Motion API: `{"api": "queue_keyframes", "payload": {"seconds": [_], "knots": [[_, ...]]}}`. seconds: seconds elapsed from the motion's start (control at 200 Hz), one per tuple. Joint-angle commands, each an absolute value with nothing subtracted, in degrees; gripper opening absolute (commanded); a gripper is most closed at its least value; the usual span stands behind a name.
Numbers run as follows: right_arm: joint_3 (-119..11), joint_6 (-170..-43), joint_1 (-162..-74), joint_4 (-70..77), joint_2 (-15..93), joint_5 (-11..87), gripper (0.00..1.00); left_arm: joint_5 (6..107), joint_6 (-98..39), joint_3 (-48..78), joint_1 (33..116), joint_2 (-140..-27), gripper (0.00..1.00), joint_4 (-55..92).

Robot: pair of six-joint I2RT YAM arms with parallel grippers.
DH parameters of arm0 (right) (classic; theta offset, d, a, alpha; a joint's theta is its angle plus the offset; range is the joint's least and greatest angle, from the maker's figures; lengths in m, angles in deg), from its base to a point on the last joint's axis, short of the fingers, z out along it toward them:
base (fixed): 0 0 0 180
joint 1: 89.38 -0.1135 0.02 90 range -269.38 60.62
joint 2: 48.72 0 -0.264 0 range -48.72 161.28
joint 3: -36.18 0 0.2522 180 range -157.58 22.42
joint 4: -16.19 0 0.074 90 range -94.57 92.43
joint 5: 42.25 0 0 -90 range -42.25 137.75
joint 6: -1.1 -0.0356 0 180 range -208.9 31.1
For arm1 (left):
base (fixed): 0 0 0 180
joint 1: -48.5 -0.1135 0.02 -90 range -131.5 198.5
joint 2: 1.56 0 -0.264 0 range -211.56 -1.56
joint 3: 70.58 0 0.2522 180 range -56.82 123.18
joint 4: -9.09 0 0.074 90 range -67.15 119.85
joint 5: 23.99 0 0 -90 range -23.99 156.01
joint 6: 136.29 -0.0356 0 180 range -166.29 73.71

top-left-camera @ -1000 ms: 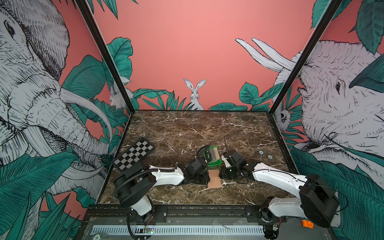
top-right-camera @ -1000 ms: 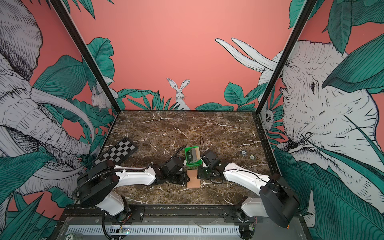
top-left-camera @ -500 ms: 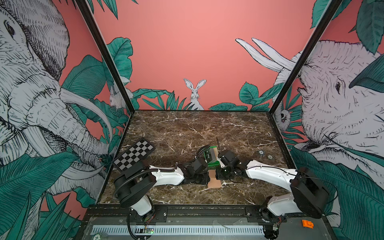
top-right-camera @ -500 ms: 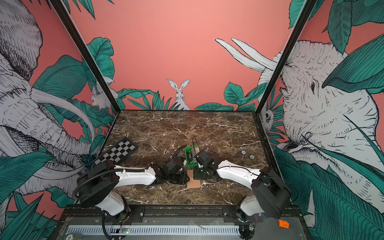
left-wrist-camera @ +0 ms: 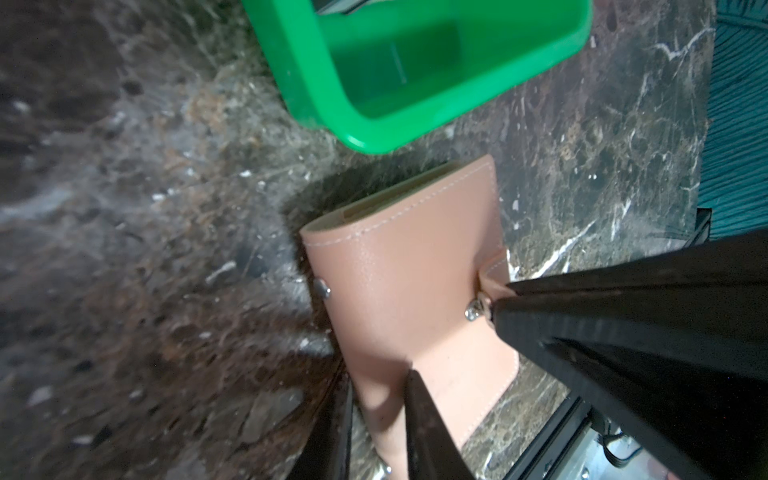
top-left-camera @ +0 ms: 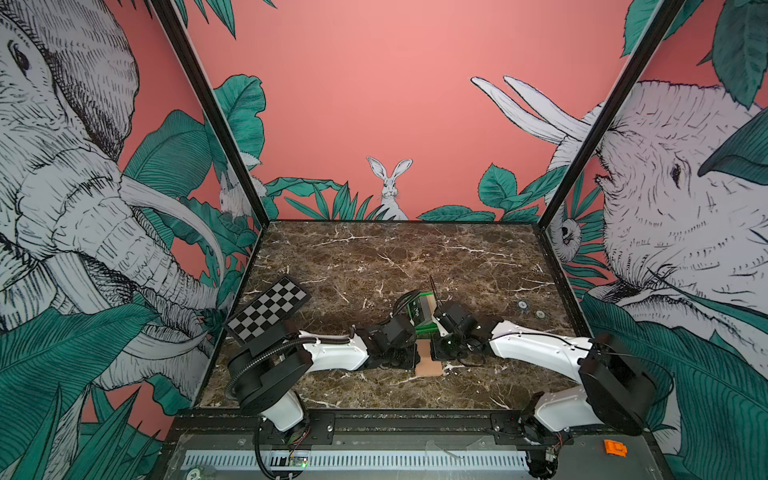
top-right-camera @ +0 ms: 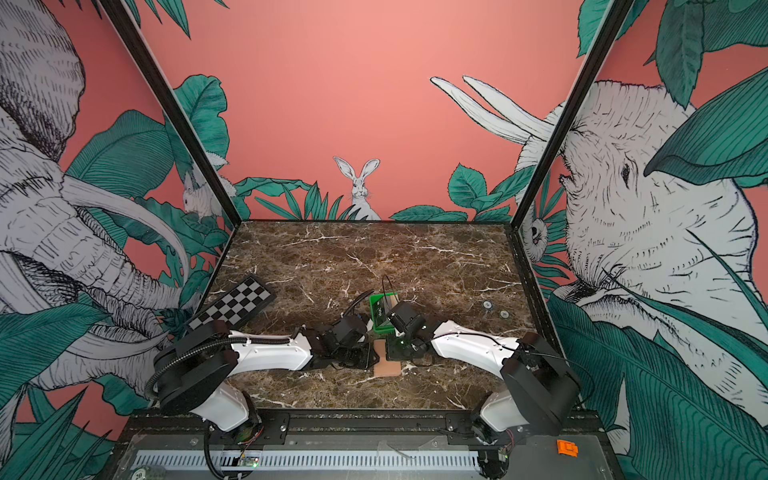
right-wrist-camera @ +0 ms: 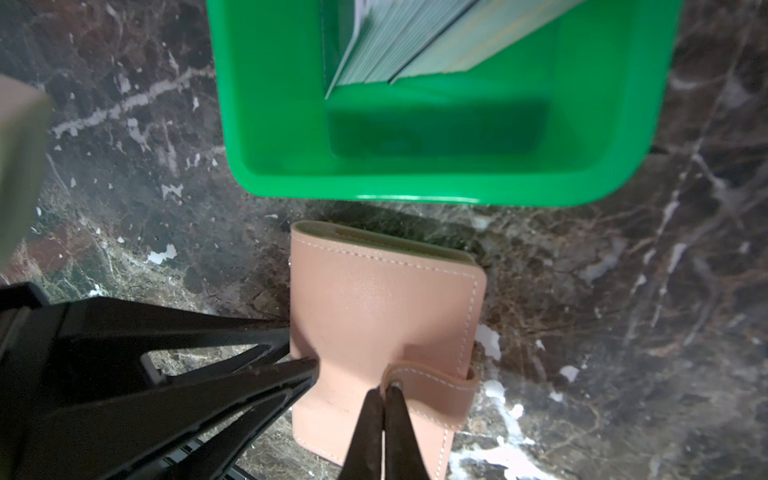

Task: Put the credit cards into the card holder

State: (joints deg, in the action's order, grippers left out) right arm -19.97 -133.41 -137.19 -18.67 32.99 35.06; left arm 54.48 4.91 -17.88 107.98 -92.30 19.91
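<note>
At the far left of the table (top-left-camera: 374, 257) a checkerboard (top-left-camera: 268, 309) lies flat near the wall.

Next comes the left gripper (left-wrist-camera: 378, 380), low over the table. Its jaws are clamped on one side edge of the holder (left-wrist-camera: 399, 282). One finger (left-wrist-camera: 424, 424) presses on the top cover and makes a dent there, and the other goes beside the edge.

The holder lies closed on the table, in the middle near the front, between the two grippers. It is pink-tan with pale stitching. The strap (right-wrist-camera: 432, 390) comes around its far side and over the cover.

Just behind the holder, with a narrow strip of table between them, stands the green tray (right-wrist-camera: 415, 187). The cards (right-wrist-camera: 415, 41) are inside it, leaning together in a pack. In both top views the black card (top-left-camera: 417, 309) with white letters faces up.

The right gripper (right-wrist-camera: 384, 392) reaches in from the right. Its jaws are pressed together on the free end of the strap, with the metal snap (left-wrist-camera: 471, 311) just at the tips. I cannot tell if the snap is fastened.

Further right, two small round discs (top-left-camera: 522, 304) lie on the table, well apart from the rest.
</note>
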Motion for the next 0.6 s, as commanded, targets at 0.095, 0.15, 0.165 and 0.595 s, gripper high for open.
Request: {"api": "queue_keyframes", "payload": {"seconds": [0.095, 0.15, 0.165, 0.595], "knots": [[-20.72, -132.82, -137.90, -20.60, 32.05, 36.04, 0.00, 54.85, 5.22, -18.85, 108.34, -92.27, 0.24, 20.19], [-20.55, -132.86, -137.90, -20.76, 31.56, 36.49, 0.00, 54.78, 5.19, -18.76, 108.35, -92.32, 0.24, 20.21], [-20.53, -132.92, -137.90, -20.80, 31.46, 36.59, 0.00, 54.83, 5.21, -18.72, 108.35, -92.35, 0.24, 20.21], [-21.15, -132.81, -137.90, -20.54, 33.05, 35.70, 0.00, 54.84, 5.13, -18.67, 108.31, -92.22, 0.24, 20.21]]}}
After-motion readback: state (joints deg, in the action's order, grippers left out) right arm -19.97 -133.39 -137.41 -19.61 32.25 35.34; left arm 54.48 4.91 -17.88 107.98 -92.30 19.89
